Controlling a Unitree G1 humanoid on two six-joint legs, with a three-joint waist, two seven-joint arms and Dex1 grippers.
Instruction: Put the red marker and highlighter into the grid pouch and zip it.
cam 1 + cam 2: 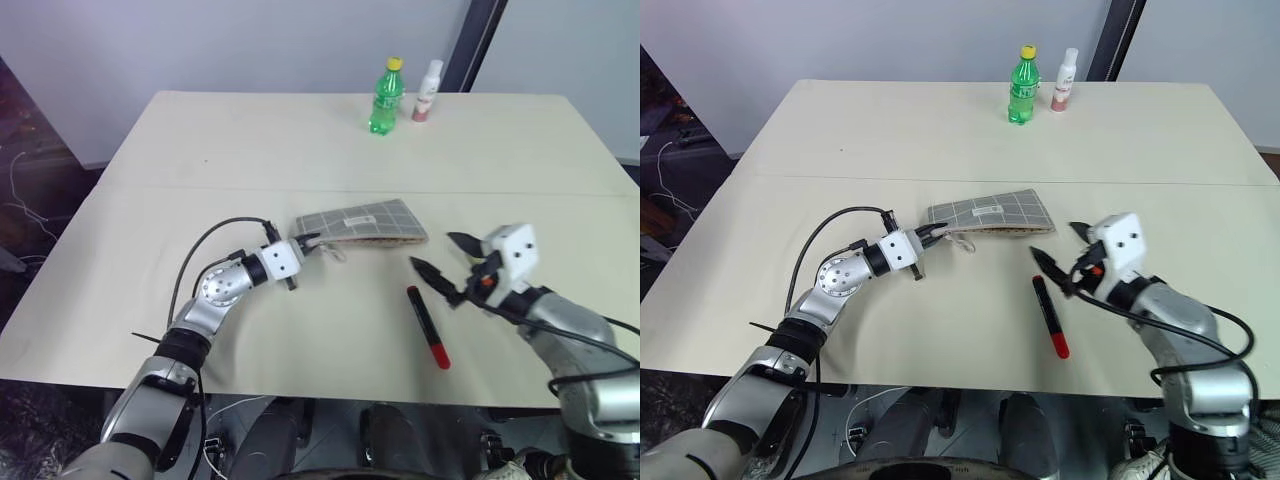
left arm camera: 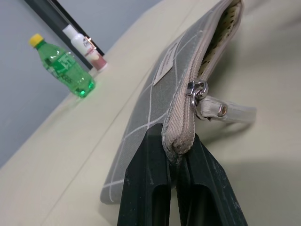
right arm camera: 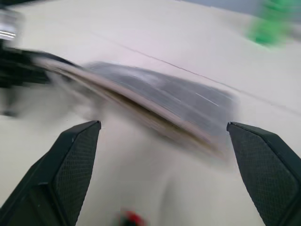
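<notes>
The pouch (image 1: 362,224) lies flat near the middle of the table (image 1: 250,140), its zipper edge facing the robot and partly open; the left wrist view shows a dotted lining inside and the zipper pull (image 2: 197,89) with a pale strap (image 2: 228,111) trailing from it. The left end effector (image 1: 310,241) is clamped on the pouch's left corner, its two black fingers (image 2: 146,188) pressed together on the fabric beside the zipper's end.

The marker (image 1: 428,327) rests on the table nearer the robot than the pouch and apart from it, black end toward the pouch, red end toward the table's front edge. The right end effector (image 1: 443,265) hangs just to the right of the marker's black end with its fingers (image 3: 70,160) spread wide and nothing between them. Its wrist view is blurred, but a red spot at the lower edge is probably the marker.

At the far side of the table a green bottle (image 1: 385,96) and a small white bottle (image 1: 428,91) stand side by side.
</notes>
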